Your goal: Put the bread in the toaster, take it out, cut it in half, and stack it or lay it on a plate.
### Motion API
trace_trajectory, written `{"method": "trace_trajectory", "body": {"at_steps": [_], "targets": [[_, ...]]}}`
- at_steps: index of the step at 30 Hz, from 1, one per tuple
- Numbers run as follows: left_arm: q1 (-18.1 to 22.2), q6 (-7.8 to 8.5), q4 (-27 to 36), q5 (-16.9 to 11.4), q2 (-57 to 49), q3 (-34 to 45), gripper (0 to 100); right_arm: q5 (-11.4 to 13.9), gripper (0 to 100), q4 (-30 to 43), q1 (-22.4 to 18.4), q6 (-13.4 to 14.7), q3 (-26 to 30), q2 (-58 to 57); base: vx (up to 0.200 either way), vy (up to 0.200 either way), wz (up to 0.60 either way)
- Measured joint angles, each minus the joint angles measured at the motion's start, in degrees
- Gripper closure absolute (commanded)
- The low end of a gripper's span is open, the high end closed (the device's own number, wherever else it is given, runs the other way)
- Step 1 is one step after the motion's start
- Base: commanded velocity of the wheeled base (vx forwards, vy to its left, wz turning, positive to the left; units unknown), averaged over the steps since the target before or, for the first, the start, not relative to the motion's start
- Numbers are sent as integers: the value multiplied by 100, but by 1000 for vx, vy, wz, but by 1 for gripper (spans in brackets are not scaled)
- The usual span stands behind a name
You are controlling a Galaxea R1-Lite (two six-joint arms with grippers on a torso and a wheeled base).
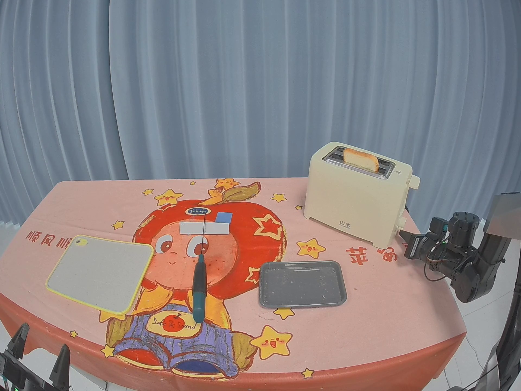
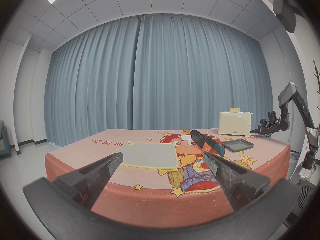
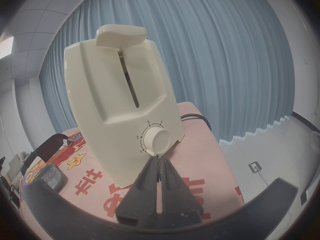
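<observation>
A cream toaster (image 1: 355,194) stands at the table's back right, with a slice of bread (image 1: 360,159) sticking up from its slot. The same toaster (image 3: 121,97) shows its lever (image 3: 120,35) raised and its dial (image 3: 156,140). My right gripper (image 3: 159,165) is shut, empty, its tips just short of the dial, at the toaster's right end (image 1: 407,244). My left gripper (image 2: 163,162) hangs open and empty off the table's front left corner (image 1: 38,348). A knife (image 1: 199,286) with a teal handle lies in the table's middle. A grey plate (image 1: 302,284) lies right of it.
A grey cutting board (image 1: 99,272) with a yellow rim lies at the front left. A white and blue card (image 1: 209,225) sits behind the knife. The toaster's black cord (image 3: 196,118) runs off the table's right side. A blue curtain hangs behind.
</observation>
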Motion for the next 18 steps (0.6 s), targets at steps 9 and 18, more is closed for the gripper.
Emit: {"method": "trace_trajectory", "body": {"at_steps": [9, 18], "targets": [[0, 0, -2, 0, 0, 0, 0, 0, 100, -11, 29, 0, 33, -33, 0, 0, 0], [0, 0, -2, 0, 0, 0, 0, 0, 100, -11, 41, 0, 49, -66, 0, 0, 0]]}}
